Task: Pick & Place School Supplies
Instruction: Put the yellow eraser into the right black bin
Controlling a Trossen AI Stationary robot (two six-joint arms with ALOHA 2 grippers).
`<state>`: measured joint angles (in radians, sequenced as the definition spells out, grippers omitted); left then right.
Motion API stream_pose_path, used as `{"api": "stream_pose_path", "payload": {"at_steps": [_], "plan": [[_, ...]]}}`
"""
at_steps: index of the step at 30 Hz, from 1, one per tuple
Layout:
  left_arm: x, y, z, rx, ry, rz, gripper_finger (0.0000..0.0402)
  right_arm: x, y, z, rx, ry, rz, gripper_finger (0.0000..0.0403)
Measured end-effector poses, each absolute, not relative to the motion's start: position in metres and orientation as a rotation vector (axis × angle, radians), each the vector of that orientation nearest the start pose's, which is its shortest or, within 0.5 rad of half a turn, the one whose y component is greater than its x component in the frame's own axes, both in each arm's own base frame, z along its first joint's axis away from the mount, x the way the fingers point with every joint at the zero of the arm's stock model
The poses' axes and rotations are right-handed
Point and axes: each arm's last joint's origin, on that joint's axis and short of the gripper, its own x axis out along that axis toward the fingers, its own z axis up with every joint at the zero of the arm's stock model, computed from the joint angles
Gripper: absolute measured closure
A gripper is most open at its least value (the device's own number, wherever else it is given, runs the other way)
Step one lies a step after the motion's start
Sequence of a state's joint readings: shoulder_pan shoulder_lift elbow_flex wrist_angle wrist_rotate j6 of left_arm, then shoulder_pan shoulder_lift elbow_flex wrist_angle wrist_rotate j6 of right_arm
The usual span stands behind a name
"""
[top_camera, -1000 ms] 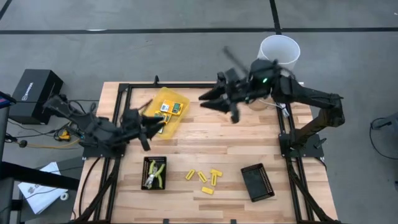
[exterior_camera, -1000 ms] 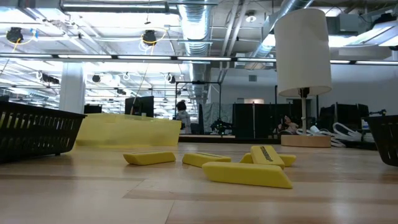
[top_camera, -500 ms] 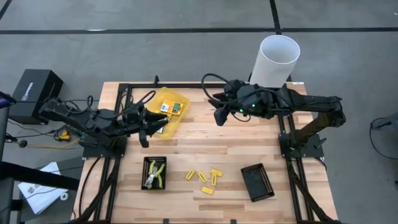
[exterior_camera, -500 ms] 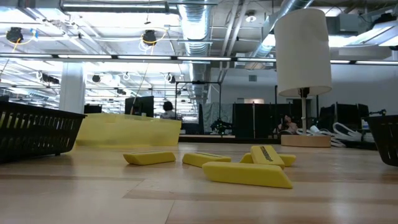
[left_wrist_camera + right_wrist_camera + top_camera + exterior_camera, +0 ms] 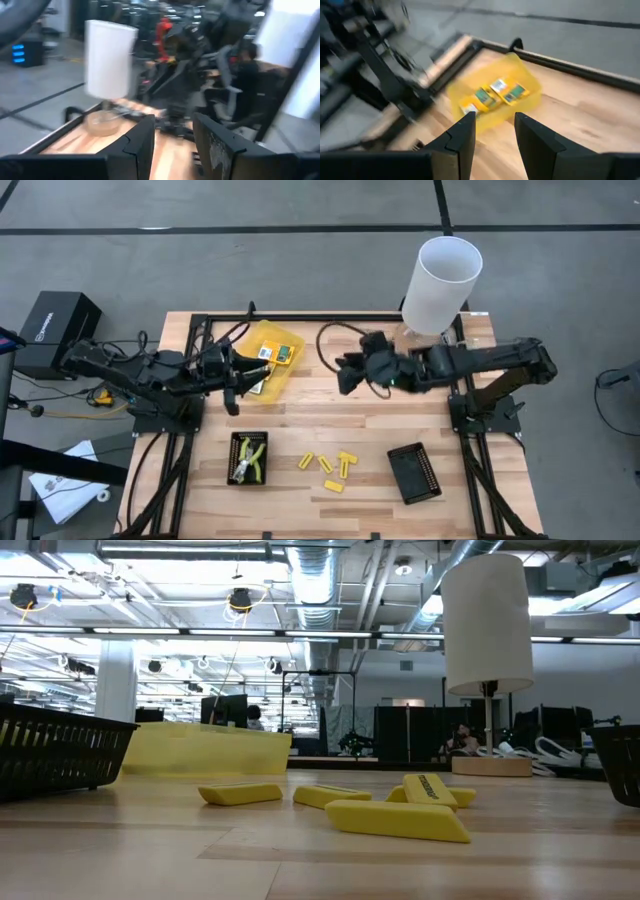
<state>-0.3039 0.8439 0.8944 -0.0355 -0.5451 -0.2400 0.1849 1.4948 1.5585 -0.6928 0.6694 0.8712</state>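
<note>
Wooden tabletop [image 5: 330, 415] inside a black frame, seen from above, with a grey floor all round and a workshop room behind it. The left gripper [image 5: 232, 383] hangs just beside the yellow container [image 5: 262, 340] near the table's far left. In its wrist view the two fingers [image 5: 141, 142] stand parted with nothing between them. The right gripper [image 5: 347, 375] reaches toward the table's middle from the far right. Its fingers [image 5: 465, 135] are likewise spread and empty, and they face the container.

Two packets [image 5: 493, 94] lie inside the container. The plier tool [image 5: 249, 460] sits in a black tray [image 5: 248, 442] at the near left. Five yellow stubs [image 5: 330, 468] lie loose on the wood near the front centre, close together, some touching. A second black tray [image 5: 414, 472] sits at the near right, tilted. A lamp with a tall white shade [image 5: 440, 285] stands at the far right edge, close to the right arm.

Likely risks, as a judgement. Both arms point toward the same far-left area, so they could collide if both close on the container. The right arm's elbow could knock the lamp over. The stubs are small and bunched, so a grasp could push one aside or catch two at once.
</note>
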Motion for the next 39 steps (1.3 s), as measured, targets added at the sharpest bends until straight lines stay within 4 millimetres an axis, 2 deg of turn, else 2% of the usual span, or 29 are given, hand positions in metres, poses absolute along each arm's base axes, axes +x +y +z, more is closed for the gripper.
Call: {"api": "stream_pose_path", "payload": {"at_steps": [4, 7, 14, 21, 26, 29, 36, 39], "plan": [[0.172, -0.036, 0.377, -0.239, -0.033, 0.068, 0.0273, 0.317, 0.063, 0.376, 0.660, 0.156, -0.695, 0.0274], [0.163, -0.032, 0.379, -0.215, -0.023, -0.047, 0.0273, 0.326, 0.078, 0.370, 0.688, 0.041, -0.680, 0.0274], [0.143, -0.016, 0.386, -0.168, -0.060, -0.093, 0.0273, 0.356, 0.109, 0.364, 0.706, -0.146, -0.622, 0.0274], [0.133, -0.009, 0.389, -0.206, -0.075, -0.136, 0.0273, 0.390, 0.126, 0.362, 0.620, -0.319, -0.571, 0.0274], [0.132, -0.010, 0.389, -0.209, -0.072, -0.140, 0.0273, 0.408, 0.126, 0.372, 0.473, -0.314, -0.551, 0.0274], [0.130, -0.009, 0.389, -0.217, -0.075, -0.140, 0.0273, 0.412, 0.121, 0.376, 0.386, -0.295, -0.565, 0.0274], [0.130, -0.009, 0.389, -0.223, -0.071, -0.139, 0.0273, 0.409, 0.110, 0.385, 0.447, -0.284, -0.503, 0.0274], [0.130, -0.009, 0.389, -0.235, -0.071, -0.135, 0.0273, 0.409, 0.114, 0.366, 0.532, -0.134, -0.498, 0.0274]]}}
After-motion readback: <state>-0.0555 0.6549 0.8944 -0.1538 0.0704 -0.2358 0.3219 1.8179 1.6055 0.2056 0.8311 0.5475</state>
